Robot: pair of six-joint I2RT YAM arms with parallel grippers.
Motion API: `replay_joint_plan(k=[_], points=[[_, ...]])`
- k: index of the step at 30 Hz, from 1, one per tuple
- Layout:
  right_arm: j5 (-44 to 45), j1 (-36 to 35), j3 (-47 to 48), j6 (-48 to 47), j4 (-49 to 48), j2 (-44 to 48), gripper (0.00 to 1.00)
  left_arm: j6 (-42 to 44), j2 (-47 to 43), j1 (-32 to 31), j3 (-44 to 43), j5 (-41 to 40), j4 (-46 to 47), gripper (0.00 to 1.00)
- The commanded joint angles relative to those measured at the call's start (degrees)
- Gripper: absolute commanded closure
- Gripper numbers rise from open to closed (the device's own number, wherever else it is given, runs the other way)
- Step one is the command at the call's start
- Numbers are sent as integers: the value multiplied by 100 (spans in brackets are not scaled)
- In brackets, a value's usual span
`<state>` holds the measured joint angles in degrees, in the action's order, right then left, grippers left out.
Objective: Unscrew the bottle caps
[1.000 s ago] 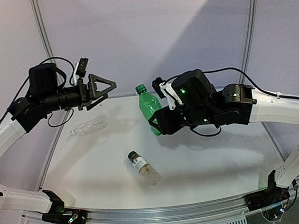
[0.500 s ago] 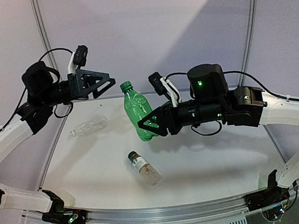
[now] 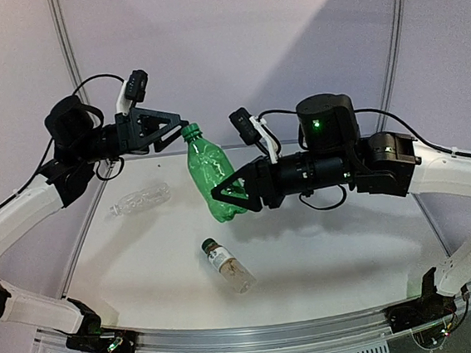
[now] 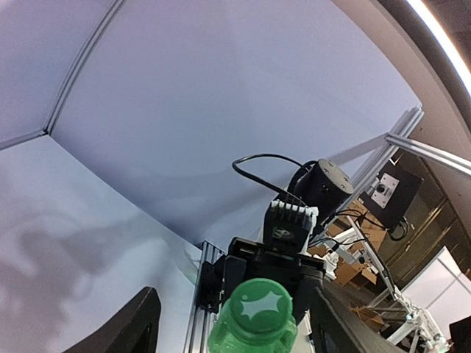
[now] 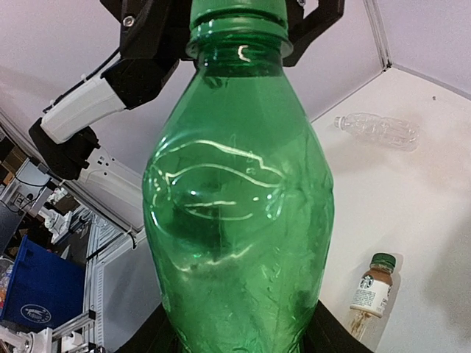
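My right gripper (image 3: 236,195) is shut on the lower body of the green bottle (image 3: 209,181) and holds it in the air, neck tilted up to the left. Its green cap (image 3: 190,131) sits on the neck. My left gripper (image 3: 179,126) is open around that cap (image 4: 262,309), with a gap on each side between the cap and the dark fingers (image 4: 132,329). In the right wrist view the green bottle (image 5: 235,198) fills the frame, with the left gripper's fingers behind its cap (image 5: 237,11).
A clear ribbed bottle (image 3: 140,198) lies on the white table (image 3: 334,242) at the back left. The labelled bottle (image 3: 228,266) with a dark green cap (image 3: 209,246) lies nearer the front, below the held bottle. A purple backdrop stands behind.
The right arm carried the green bottle left and upward, tilting its neck toward the left gripper. The left gripper swung over and now straddles the cap, its jaws narrower than before.
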<state>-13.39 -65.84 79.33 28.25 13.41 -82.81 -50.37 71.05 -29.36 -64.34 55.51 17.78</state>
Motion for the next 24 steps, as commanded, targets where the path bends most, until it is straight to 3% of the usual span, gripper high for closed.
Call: replay_joint_plan(k=[1, 9, 14, 20, 24], points=[[-177, 26, 177, 55, -77, -125, 100, 18, 122, -89, 66, 146, 212, 33], [-207, 27, 211, 111, -51, -186, 100, 58, 249, -248, 34, 227, 265, 51], [-205, 31, 240, 111, -37, -204, 100, 67, 261, -293, 108, 249, 257, 54], [-202, 29, 247, 107, 10, -216, 100, 54, 301, -341, 124, 264, 237, 89], [352, 29, 347, 89, 260, -264, 100, 28, 308, -383, 184, 128, 145, 91]])
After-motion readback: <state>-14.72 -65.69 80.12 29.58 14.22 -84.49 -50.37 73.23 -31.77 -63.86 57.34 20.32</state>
